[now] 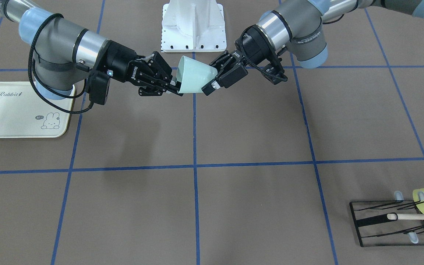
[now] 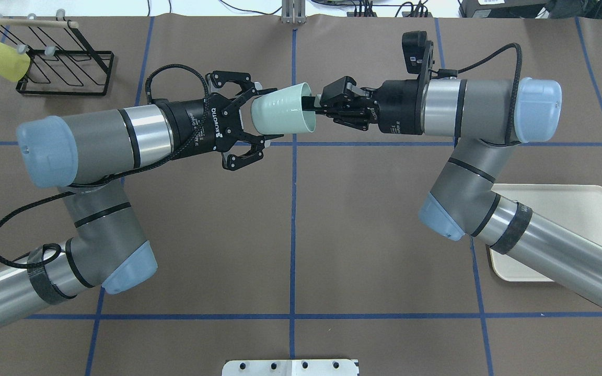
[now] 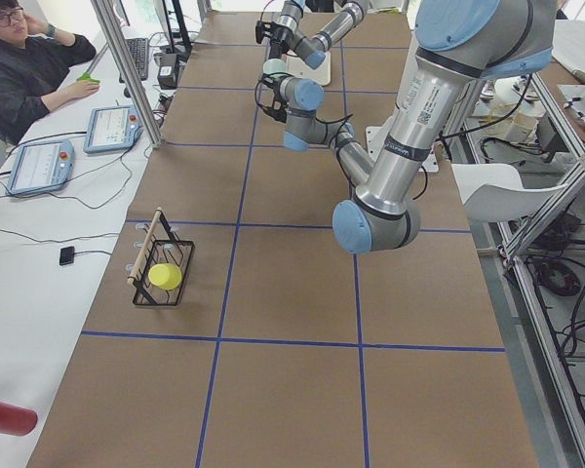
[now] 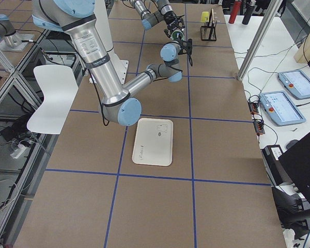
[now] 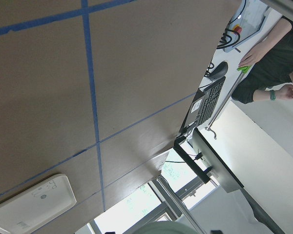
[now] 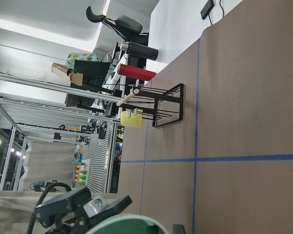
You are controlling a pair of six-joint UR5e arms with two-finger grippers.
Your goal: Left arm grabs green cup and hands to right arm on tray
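"ROBOTIQ" reads on the left gripper (image 2: 256, 121), jaws spread wide; green cup (image 2: 281, 108) lies sideways, mouth toward the right gripper (image 2: 315, 104), clamped on its rim.

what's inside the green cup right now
One finger of the right hand reaches into the green cup's open mouth, the other outside its rim. The cup wall hides the interior deeper in.

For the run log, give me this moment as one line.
phase: mid-air handover | green cup: aloft, sideways | right gripper: pinching rim | left gripper: flanking base, grip unclear | tray: empty
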